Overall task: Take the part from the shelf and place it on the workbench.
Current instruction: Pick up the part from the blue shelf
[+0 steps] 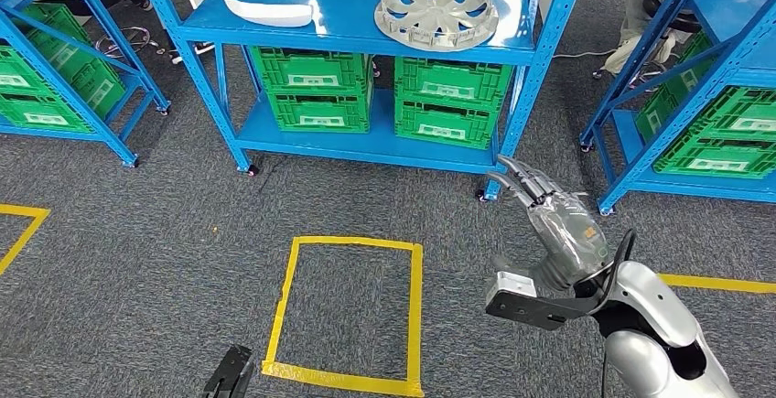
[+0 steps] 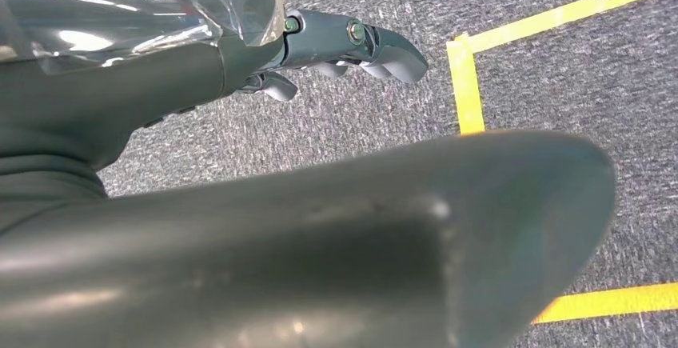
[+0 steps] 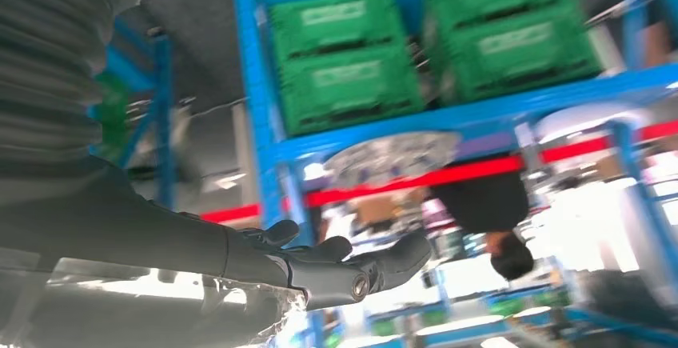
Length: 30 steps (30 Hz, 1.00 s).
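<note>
Fingers of the right hand (image 1: 560,224) stretched forward and spread, holding nothing, raised above the grey carpet in front of the middle blue shelf unit (image 1: 526,87). Fingers of the left hand (image 2: 352,44) lightly apart and bare too in the left wrist view, hanging low over the carpet beside the yellow tape rectangle (image 1: 416,306); just a dark tip of that hand at the bottom edge of the head view.

Two candidate parts on the upper blue shelf board: a grey wheel cover (image 1: 437,11) lying flat on the right half, and a white curved trim piece (image 1: 270,11) on the left half, long axis running left to right. Cannot tell from the task wording which is meant. Judged by position, the wheel cover: far and slightly left of the right hand's fingers, well apart from them and lower down, almost in line with where they point. Also visible in the right wrist view past the fingertips, blurred, with green crates (image 1: 316,87) stacked on the lower board beneath it.

Right hand clearly nearer than the left. Being round and flat, the cover has no long axis to line up with; likely best taken by the near rim, after closing the distance to the shelf. No worktop visible.
</note>
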Available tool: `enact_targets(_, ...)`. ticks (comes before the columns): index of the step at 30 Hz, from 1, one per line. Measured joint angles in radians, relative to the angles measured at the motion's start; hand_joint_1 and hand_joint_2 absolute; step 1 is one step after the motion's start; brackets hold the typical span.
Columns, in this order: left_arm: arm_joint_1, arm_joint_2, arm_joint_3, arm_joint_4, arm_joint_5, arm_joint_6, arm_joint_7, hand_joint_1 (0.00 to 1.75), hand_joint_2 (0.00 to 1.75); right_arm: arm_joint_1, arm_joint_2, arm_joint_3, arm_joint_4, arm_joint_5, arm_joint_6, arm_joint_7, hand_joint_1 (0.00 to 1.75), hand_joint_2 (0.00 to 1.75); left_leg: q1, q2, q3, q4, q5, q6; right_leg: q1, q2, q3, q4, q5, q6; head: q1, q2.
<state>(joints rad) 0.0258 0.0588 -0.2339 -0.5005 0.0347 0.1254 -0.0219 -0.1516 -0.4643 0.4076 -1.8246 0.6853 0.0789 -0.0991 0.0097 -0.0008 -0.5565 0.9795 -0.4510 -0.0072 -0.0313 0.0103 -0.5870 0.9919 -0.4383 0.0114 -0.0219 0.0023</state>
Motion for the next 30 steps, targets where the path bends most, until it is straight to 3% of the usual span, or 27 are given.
enact_targets(2, 0.004, -0.001, 0.004, 0.000, 0.003, 0.003, 0.002, 0.00, 0.00, 0.000, 0.000, -0.001, -0.002, 0.009, -0.008, 0.027, 0.00, 0.87, 0.000, 0.000, 0.000, 0.000, 0.000, 0.000, 0.000, 0.000, 0.000, 0.000, 0.000, 0.000, 0.000, 0.000)
enact_targets(4, 0.009, -0.001, 0.006, 0.000, 0.003, 0.003, 0.003, 0.00, 0.00, 0.000, -0.001, -0.002, -0.007, 0.000, -0.004, 0.035, 0.00, 0.87, 0.000, 0.000, 0.000, 0.000, 0.000, 0.000, 0.000, 0.000, 0.000, 0.000, 0.000, 0.000, 0.000, 0.000)
enact_targets(6, 0.012, -0.001, 0.008, 0.000, 0.003, 0.002, 0.004, 0.00, 0.00, -0.002, -0.005, -0.006, -0.010, -0.017, 0.002, 0.038, 0.00, 1.75, 0.000, 0.000, 0.000, 0.000, 0.000, 0.000, 0.000, 0.000, 0.000, 0.000, 0.000, 0.000, 0.000, 0.000)
enact_targets(15, 0.002, -0.010, 0.024, 0.006, -0.002, -0.001, 0.011, 0.00, 0.00, 0.010, -0.006, -0.062, -0.024, -0.136, 0.005, 0.028, 0.00, 1.75, 0.000, 0.000, 0.000, 0.000, 0.000, 0.000, 0.000, 0.000, 0.000, 0.000, 0.000, 0.000, 0.000, 0.000)
enact_targets(30, -0.005, -0.017, 0.047, 0.006, -0.006, 0.000, 0.020, 0.00, 0.00, 0.016, -0.007, -0.077, -0.036, -0.150, 0.018, 0.028, 0.00, 1.75, 0.000, 0.000, 0.000, 0.000, 0.000, 0.000, 0.000, 0.000, 0.000, 0.000, 0.000, 0.000, 0.000, 0.000)
